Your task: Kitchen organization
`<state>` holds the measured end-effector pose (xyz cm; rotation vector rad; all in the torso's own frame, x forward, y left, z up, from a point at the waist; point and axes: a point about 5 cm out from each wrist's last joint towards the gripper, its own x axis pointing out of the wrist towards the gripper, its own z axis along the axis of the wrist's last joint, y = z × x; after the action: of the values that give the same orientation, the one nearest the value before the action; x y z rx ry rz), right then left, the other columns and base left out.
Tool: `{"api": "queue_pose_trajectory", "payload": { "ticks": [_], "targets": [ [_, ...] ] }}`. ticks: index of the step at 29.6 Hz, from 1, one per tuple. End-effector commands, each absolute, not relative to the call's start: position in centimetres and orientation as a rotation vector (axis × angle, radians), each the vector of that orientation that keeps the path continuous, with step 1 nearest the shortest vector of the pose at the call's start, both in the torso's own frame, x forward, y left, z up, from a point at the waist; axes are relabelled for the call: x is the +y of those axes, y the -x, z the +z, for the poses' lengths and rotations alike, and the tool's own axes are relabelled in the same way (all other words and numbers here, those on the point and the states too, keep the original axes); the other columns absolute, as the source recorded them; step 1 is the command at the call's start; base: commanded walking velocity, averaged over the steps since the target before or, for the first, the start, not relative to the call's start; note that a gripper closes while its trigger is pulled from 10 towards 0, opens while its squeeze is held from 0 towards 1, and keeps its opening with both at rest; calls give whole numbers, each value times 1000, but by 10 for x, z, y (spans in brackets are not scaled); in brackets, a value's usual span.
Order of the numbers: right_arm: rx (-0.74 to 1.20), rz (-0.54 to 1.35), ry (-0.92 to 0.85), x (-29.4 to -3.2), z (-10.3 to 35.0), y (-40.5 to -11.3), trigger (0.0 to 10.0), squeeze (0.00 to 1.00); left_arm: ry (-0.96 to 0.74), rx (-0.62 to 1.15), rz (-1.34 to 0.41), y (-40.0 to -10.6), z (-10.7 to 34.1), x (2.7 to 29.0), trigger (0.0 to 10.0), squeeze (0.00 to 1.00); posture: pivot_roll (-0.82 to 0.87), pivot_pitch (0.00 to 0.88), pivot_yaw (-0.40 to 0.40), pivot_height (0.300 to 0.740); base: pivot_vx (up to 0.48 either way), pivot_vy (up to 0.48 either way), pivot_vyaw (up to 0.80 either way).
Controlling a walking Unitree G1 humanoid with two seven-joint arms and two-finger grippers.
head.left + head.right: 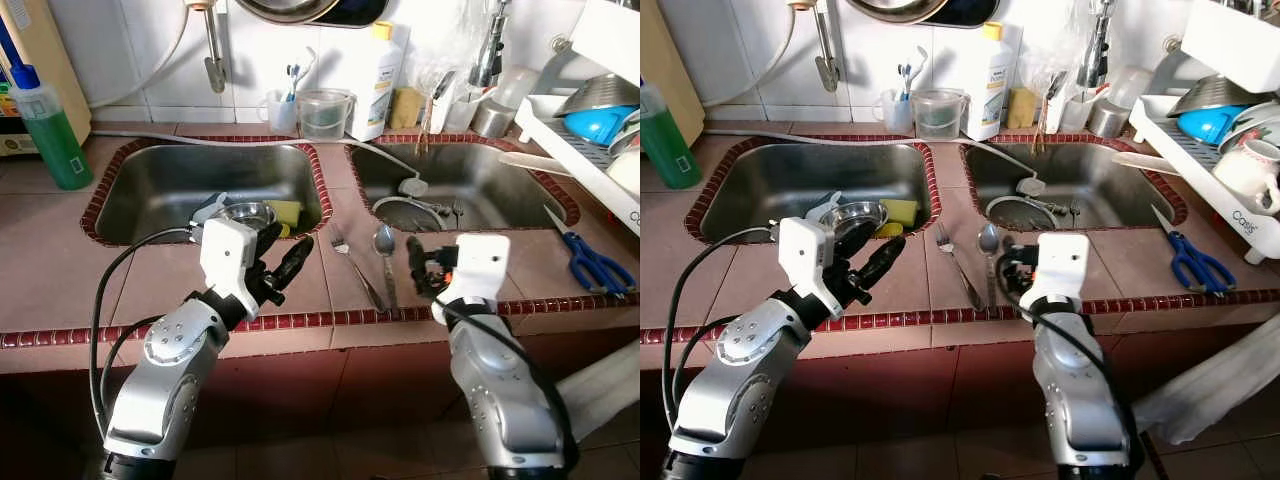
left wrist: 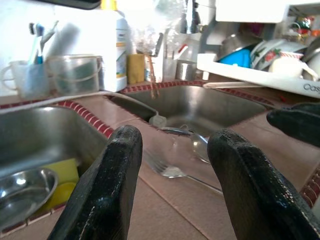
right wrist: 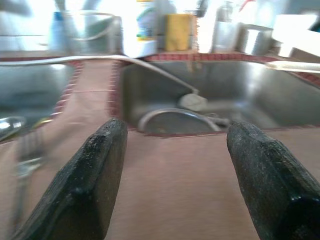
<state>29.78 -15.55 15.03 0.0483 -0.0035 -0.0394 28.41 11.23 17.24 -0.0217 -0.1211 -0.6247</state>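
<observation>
Fork (image 1: 356,269) and spoon (image 1: 386,255) on tiled desk (image 1: 50,270) between left end effector (image 1: 283,262) and right end effector (image 1: 418,262), both with fingers apart, holding nothing

Tiled counter (image 1: 60,270) carries fork (image 1: 352,262), spoon (image 1: 386,250), scissors (image 1: 590,258).

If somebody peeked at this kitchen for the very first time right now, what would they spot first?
Probably the fork and spoon lying side by side on the tiled strip between the two steel sinks, with the left gripper and right gripper hovering open on either side of them. Next, the blue-handled scissors on the counter to the right, below the dish rack, and the green bottle at far left.
</observation>
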Motion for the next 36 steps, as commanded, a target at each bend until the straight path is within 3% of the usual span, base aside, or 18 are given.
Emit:
{"api": "queue_pose_trajectory", "payload": {
  "ticks": [1,15,36],
  "targets": [
    [15,-77,-60,-164,149,-299,10000,0,-10,-144,-662,-282,178,106,10000,0,-102,49,-28,703,0,0,0],
    [33,-115,-10,-192,153,-314,10000,0,-132,-146,-742,-271,167,95,10000,0,-100,56,-14,703,0,0,0],
    [52,65,32,-190,160,-343,10000,0,-112,-144,-760,-268,168,91,10000,0,-96,53,-10,703,0,0,0]
  ]
}}
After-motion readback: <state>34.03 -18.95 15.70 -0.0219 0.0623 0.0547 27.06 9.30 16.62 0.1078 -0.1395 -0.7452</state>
